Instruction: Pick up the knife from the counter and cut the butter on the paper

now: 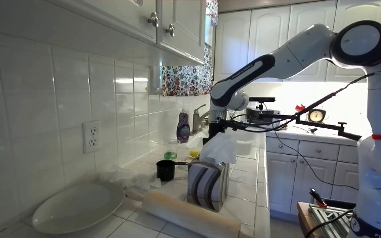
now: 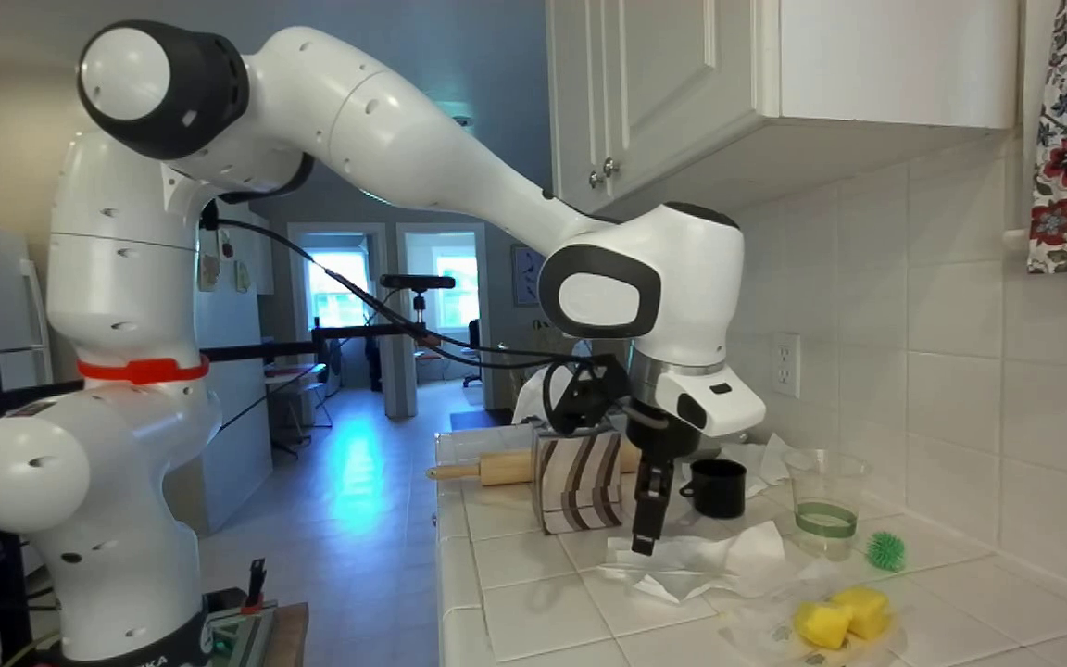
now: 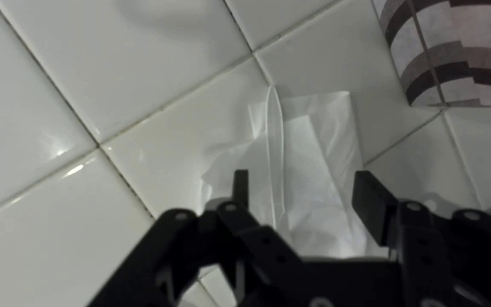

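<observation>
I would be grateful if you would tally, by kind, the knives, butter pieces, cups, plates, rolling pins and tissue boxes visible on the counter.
Knife: 1
Butter pieces: 2
Cups: 2
Plate: 1
Rolling pin: 1
Tissue box: 1
Total: 8

Legible markings: brand lettering on the robot arm.
"FRANKA EMIKA" reads in white along the arm's black forearm strip in an exterior view. At the arm's foot, the black base band bears cut-off lettering beginning "FR"; in an exterior view the same band ends in "KA". Print on the purple bottle, seen left of the arm's wrist, is too small to read.
</observation>
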You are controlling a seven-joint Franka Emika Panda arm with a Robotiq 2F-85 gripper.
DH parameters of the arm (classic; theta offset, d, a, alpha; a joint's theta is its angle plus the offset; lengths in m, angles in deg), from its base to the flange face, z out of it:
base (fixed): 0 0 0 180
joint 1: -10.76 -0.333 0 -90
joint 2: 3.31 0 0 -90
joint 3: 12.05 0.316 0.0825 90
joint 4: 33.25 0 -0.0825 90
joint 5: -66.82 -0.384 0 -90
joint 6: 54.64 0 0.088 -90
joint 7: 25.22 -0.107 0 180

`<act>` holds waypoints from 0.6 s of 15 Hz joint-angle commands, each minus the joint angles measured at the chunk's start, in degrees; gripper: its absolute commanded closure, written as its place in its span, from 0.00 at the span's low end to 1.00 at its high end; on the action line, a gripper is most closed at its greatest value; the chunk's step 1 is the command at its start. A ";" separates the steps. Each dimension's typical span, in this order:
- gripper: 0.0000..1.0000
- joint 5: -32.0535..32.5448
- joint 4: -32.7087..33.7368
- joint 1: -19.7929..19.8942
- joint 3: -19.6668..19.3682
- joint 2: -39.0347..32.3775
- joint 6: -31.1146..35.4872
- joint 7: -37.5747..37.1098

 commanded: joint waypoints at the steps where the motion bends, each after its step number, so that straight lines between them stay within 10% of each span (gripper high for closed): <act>1: 0.04 1.70 -2.37 0.09 0.04 3.64 -1.18 -0.69; 9: 0.00 14.51 -5.33 -0.29 0.07 9.32 -3.04 0.22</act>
